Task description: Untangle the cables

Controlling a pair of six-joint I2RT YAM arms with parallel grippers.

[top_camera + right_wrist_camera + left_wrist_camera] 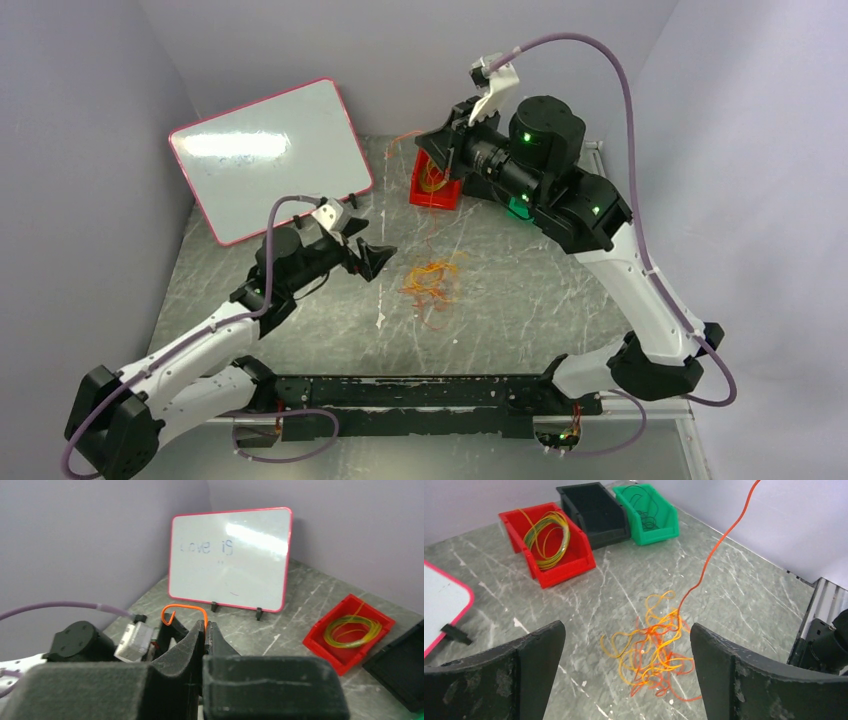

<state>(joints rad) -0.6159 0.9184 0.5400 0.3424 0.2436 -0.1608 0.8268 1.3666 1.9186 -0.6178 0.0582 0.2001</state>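
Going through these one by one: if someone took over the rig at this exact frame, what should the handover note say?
Left hand: open, holding nothing, facing the tangle on the table.
Right hand: shut on an orange cable, which is lifted and runs down into the tangle.
Done: a yellow coil lies in the red bin, and a dark cable lies in the green bin.
Left: the orange cable is not yet free. Probably pin the pile with the left hand, pull the cable out, then separate the other yellow and orange loops.

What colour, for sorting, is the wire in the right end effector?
Orange-red thin cable, right wrist view.
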